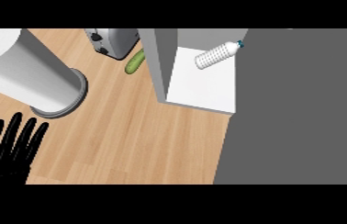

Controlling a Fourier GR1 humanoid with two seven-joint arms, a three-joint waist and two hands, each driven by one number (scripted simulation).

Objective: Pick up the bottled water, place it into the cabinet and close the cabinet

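The bottled water (218,55) lies on its side inside the cabinet (203,87); the left hand (19,142) rests with fingers straight (holding nothing).

Bottled water (218,55) lies in cabinet (203,87).

Left hand (17,142), fingers straight.
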